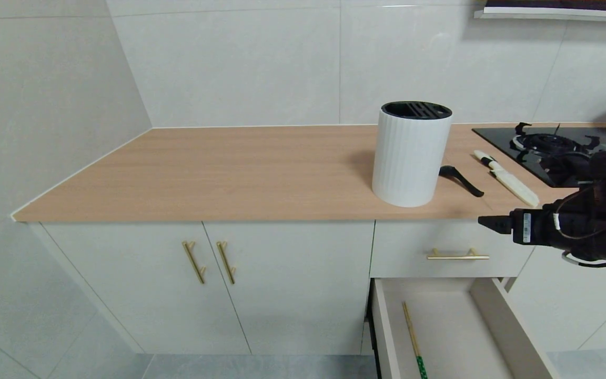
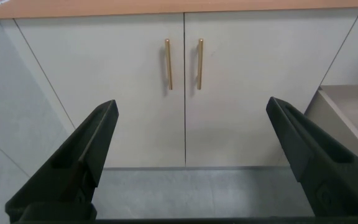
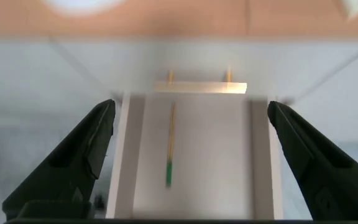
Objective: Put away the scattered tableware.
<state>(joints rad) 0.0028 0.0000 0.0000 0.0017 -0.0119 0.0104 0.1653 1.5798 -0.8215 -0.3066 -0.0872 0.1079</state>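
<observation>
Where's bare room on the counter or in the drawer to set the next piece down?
The counter left of the white holder is bare out to the wall corner. The drawer is bare between the chopsticks and its right wall. Crowded: the strip between holder and stove, where the black spoon and the knife lie.

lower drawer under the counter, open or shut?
Open. The lower drawer is pulled out, its inside exposed, with chopsticks lying on its floor.
</observation>
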